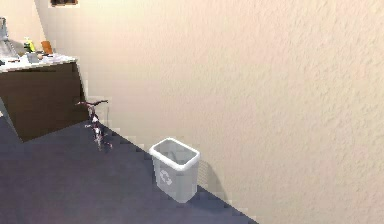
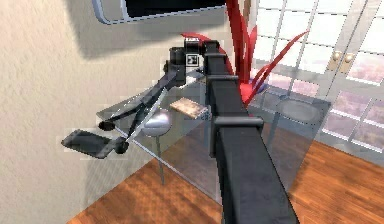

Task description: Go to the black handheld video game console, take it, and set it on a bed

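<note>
Looks like the gripper [image 2: 113,133] has the black console [image 2: 85,143] by one end; light, stiff, slick plastic, so mid-body's safer.

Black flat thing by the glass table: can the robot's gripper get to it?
Probably yes. The gripper has its thin fingers right at the black flat thing, by the edge of the glass table, with nothing in between. I can't tell whether it holds it.
</note>
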